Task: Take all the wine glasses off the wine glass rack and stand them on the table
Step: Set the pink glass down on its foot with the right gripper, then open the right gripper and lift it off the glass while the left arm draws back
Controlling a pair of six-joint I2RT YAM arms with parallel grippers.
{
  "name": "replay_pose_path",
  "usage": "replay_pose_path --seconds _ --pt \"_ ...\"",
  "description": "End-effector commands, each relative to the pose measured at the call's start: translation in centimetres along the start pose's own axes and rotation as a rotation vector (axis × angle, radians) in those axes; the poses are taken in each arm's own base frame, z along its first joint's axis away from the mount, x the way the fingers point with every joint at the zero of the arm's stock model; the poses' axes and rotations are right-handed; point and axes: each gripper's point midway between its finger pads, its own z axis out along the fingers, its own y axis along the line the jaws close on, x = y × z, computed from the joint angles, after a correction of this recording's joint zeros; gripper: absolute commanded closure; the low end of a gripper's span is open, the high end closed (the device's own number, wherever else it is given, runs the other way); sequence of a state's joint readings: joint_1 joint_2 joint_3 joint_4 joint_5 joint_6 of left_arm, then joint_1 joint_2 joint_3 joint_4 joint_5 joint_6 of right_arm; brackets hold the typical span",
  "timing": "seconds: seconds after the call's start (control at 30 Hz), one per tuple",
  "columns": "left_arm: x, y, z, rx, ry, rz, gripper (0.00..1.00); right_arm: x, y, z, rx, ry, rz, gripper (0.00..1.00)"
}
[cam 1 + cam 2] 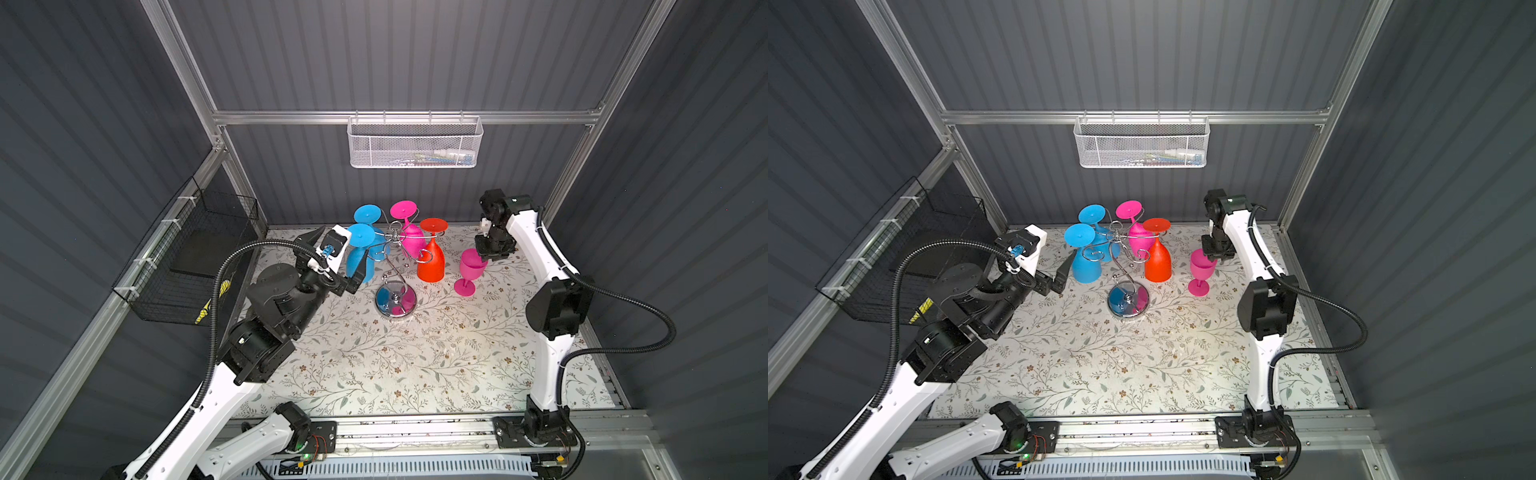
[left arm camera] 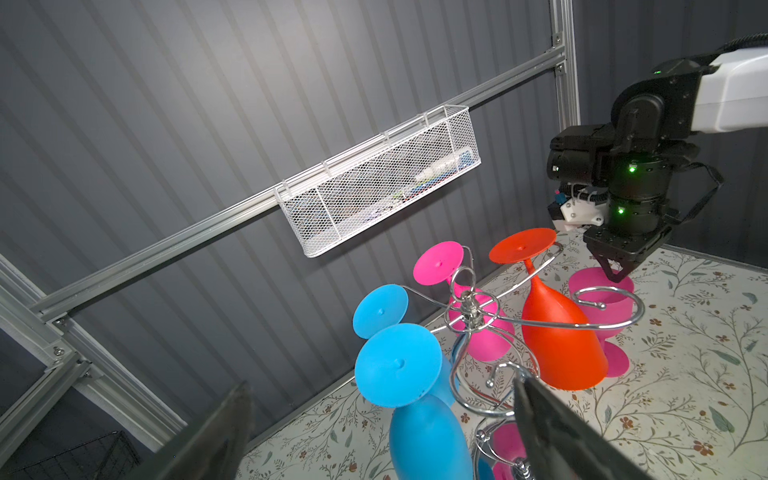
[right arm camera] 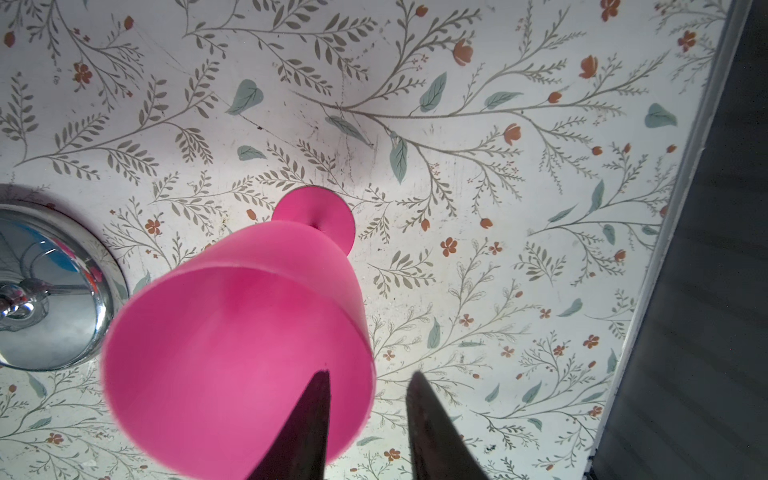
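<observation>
Near the middle of the floral tabletop (image 1: 415, 365), the wine glass rack (image 1: 392, 266) stands on its round mirror-like disc base, a shiny chrome wire stand with an S-curved stem and curled scroll-tipped arms. 4 glasses hang upside down from those arms in both top views: 2 blue glasses (image 1: 360, 253), a pink hanging glass (image 1: 409, 232) and an orange glass (image 1: 432, 259). The freed pink wine glass (image 1: 471, 270) stands upright on its foot on the tabletop, just beside the orange glass and clear of the rack; it is opaque, bright pink, with a wide bowl, short stem and round foot. The right gripper (image 3: 368, 415) hangs over its rim with the jaws parted: in the right wrist view 1 finger sits inside the bowl and the other outside, a visible gap on the outer side of the wall, so it does not clamp the glass. The left gripper (image 2: 382, 432) is spread wide, its dark fingers (image 2: 552, 428) on either side of the nearer blue glass without touching it. A white mesh basket (image 1: 415, 143) hangs on the back rail.
</observation>
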State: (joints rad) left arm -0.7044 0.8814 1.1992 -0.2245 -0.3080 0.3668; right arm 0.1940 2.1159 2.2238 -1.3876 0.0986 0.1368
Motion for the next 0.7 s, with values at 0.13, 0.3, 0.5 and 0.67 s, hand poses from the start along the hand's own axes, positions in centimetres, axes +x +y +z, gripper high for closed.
replay_pose_path --seconds 0.13,0.3,0.5,0.67 --pt "-0.8 2.9 0.2 -0.146 0.017 -0.191 0.00 1.1 -1.1 -7.0 -0.033 -0.150 0.032 0.64" --pt "-1.6 3.5 0.8 -0.155 0.047 -0.201 0.00 2.6 -0.8 -10.2 -0.093 -0.231 0.050 0.63" --pt "-0.1 6.8 2.8 -0.155 0.136 -0.340 0.00 4.3 0.1 -13.4 -0.197 -0.333 0.081 0.63" --pt "2.1 8.3 4.3 -0.075 0.212 -0.546 0.00 5.9 0.2 -14.6 -0.233 -0.369 0.100 0.63"
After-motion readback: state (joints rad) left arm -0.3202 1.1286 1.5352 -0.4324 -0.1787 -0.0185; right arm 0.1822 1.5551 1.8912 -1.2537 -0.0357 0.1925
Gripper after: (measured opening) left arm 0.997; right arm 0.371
